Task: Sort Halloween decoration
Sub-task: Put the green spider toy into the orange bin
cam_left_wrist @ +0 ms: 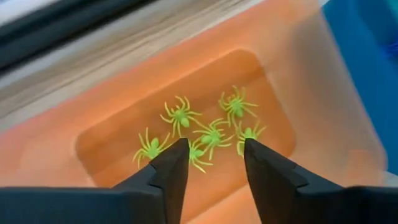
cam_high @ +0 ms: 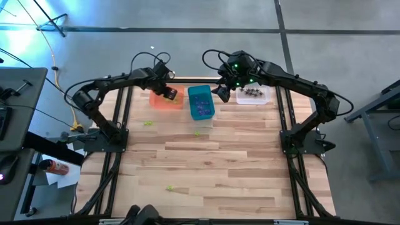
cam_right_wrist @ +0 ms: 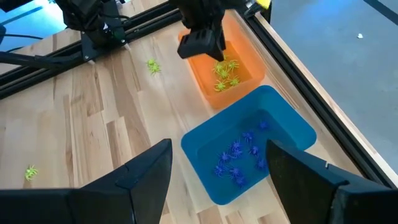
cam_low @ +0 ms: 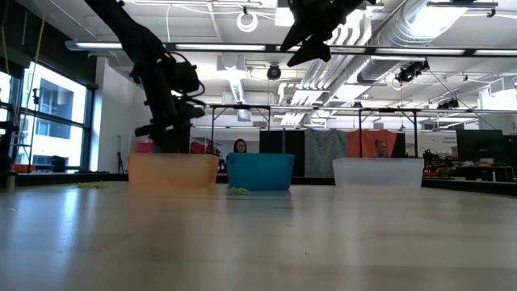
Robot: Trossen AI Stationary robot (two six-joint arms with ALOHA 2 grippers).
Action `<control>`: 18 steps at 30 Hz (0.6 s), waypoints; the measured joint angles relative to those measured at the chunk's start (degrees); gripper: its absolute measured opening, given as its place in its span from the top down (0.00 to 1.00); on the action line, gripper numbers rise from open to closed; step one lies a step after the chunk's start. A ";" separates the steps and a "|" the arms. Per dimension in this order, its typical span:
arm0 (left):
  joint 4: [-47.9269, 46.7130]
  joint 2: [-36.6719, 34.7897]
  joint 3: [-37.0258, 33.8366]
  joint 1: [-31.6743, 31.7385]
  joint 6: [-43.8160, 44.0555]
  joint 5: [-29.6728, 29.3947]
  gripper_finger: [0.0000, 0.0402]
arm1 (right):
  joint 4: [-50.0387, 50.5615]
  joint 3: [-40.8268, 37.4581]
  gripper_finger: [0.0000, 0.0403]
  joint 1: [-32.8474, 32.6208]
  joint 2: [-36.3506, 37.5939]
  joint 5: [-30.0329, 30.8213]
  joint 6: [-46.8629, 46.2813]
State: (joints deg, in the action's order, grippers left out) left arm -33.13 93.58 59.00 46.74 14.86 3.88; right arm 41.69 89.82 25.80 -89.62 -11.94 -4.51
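Several yellow-green spiders (cam_left_wrist: 211, 134) lie on the floor of the orange bin (cam_left_wrist: 298, 74). My left gripper (cam_left_wrist: 216, 146) hangs just above them, pointing down into the bin, open with nothing between its fingers. Purple spiders (cam_right_wrist: 239, 155) lie in the teal bin (cam_right_wrist: 289, 121). Dark ones (cam_high: 252, 92) lie in the clear bin (cam_high: 265, 99). My right gripper (cam_right_wrist: 219, 146) hovers high over the teal bin, open and empty. Loose yellow-green spiders (cam_high: 149, 123) (cam_high: 197, 132) (cam_high: 169, 187) rest on the wooden table.
The three bins stand in a row along the table's far edge: orange (cam_high: 159, 101), teal (cam_high: 201, 103), then clear. Black frame rails (cam_high: 122, 112) run down both sides of the table. Bare wood (cam_high: 219, 169) fills the middle and near part. People sit in the room beyond.
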 joint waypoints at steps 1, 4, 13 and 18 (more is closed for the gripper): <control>-0.18 -0.84 0.00 0.00 0.02 0.02 0.64 | -0.02 0.00 0.37 0.00 0.00 0.00 0.00; -0.49 -3.74 0.00 -0.02 -0.42 1.43 0.61 | -0.01 0.00 0.37 0.01 0.00 -0.34 0.01; 0.20 -19.29 -1.56 -6.03 -5.81 18.02 0.63 | 3.76 -0.02 0.37 -0.43 0.00 -10.94 6.09; 4.36 -32.50 -5.50 -14.21 -8.97 18.12 0.67 | 6.14 -0.02 0.37 -3.75 -0.06 -12.77 9.49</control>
State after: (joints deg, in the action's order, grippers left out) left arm -28.77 61.07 53.50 32.53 5.89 22.01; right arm 47.83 89.80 22.06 -89.69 -24.71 4.98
